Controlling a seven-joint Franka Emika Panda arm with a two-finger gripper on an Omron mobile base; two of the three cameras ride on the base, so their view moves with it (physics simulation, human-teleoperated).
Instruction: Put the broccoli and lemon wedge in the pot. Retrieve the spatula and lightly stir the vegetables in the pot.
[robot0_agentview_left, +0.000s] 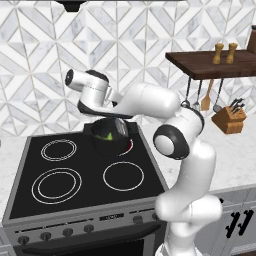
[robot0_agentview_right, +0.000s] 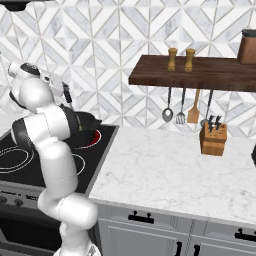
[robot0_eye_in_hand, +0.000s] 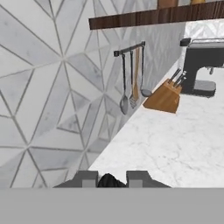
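The black pot (robot0_agentview_left: 112, 136) stands on the stove's back right burner, with bright-green vegetables (robot0_agentview_left: 104, 135) inside; I cannot tell the broccoli from the lemon wedge. In the right base view the pot (robot0_agentview_right: 89, 121) is partly hidden behind my arm. The grey slotted spatula (robot0_agentview_right: 181, 118) hangs from the rail under the wooden shelf, between a round spoon (robot0_agentview_right: 167, 115) and a wooden-handled utensil (robot0_agentview_right: 194, 111). My gripper (robot0_eye_in_hand: 111, 177) is above the pot, pointing right along the wall toward the rail, far from it. Its fingers (robot0_eye_in_hand: 85, 177) stand apart, with something dark between them.
A knife block (robot0_agentview_right: 213, 138) stands on the marble counter (robot0_agentview_right: 165, 170) under the rail, with a dark coffee machine (robot0_eye_in_hand: 200, 65) beyond it. Salt and pepper mills (robot0_agentview_right: 181, 59) stand on the shelf (robot0_agentview_right: 200, 72). The black stovetop (robot0_agentview_left: 55, 185) has several ring burners.
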